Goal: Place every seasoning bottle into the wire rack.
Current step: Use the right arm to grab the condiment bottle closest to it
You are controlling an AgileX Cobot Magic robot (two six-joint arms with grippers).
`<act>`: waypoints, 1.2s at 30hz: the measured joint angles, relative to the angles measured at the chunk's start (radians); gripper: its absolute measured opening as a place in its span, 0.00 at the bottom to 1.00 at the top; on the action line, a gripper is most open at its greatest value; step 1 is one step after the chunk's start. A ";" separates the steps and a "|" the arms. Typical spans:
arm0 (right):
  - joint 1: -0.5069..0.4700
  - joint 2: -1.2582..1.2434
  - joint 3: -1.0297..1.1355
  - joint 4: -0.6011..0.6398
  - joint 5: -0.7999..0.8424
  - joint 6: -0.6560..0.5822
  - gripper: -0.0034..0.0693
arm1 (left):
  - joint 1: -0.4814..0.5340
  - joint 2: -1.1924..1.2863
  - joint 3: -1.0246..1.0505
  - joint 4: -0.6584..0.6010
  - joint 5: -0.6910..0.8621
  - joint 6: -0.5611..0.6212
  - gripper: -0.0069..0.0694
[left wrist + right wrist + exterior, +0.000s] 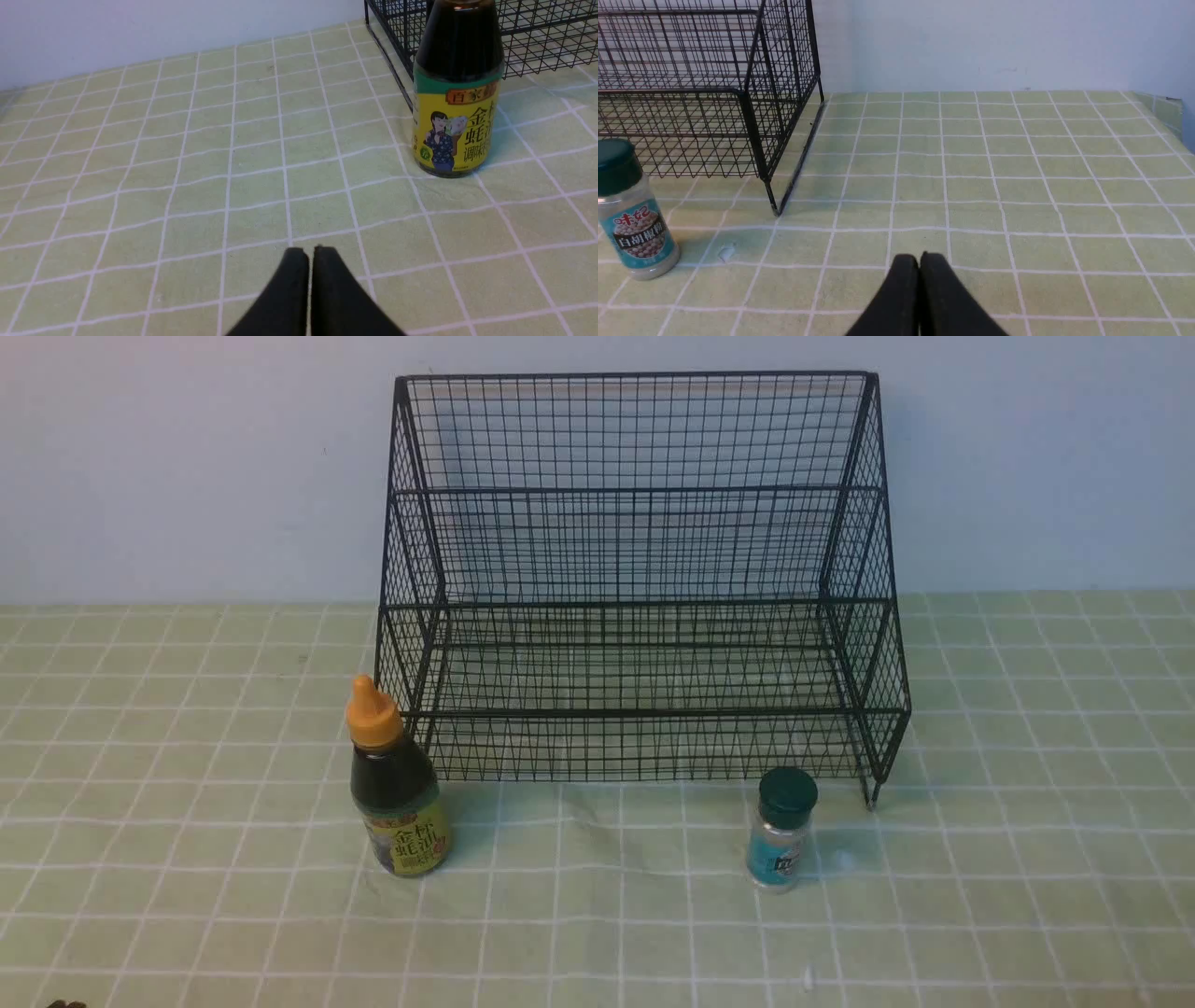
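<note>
The black wire rack (644,579) stands at the back centre, holding nothing. The dark-sauce bottle (396,784) with orange cap and yellow label stands upright just in front of the rack's left corner; it also shows in the left wrist view (457,88). The small clear jar (780,828) with dark green cap and blue label stands upright in front of the rack's right end, and in the right wrist view (631,210). My left gripper (310,249) is shut and empty, short of the sauce bottle. My right gripper (919,256) is shut and empty, to the side of the jar.
A pale green checked cloth (187,896) covers the table up to a light wall. The rack's right front leg (773,210) stands close to the jar. The cloth's far right edge (1171,112) shows in the right wrist view.
</note>
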 joint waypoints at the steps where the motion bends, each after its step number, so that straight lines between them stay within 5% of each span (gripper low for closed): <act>1: 0.000 0.000 0.000 0.000 0.000 0.000 0.03 | 0.000 0.000 0.000 0.000 0.000 0.000 0.08; 31: 0.000 0.000 0.000 0.002 0.000 0.000 0.03 | 0.000 0.000 0.000 0.000 0.000 0.000 0.08; 36: 0.000 0.000 0.009 0.173 -0.048 0.027 0.03 | 0.000 0.000 0.000 0.000 0.000 0.000 0.08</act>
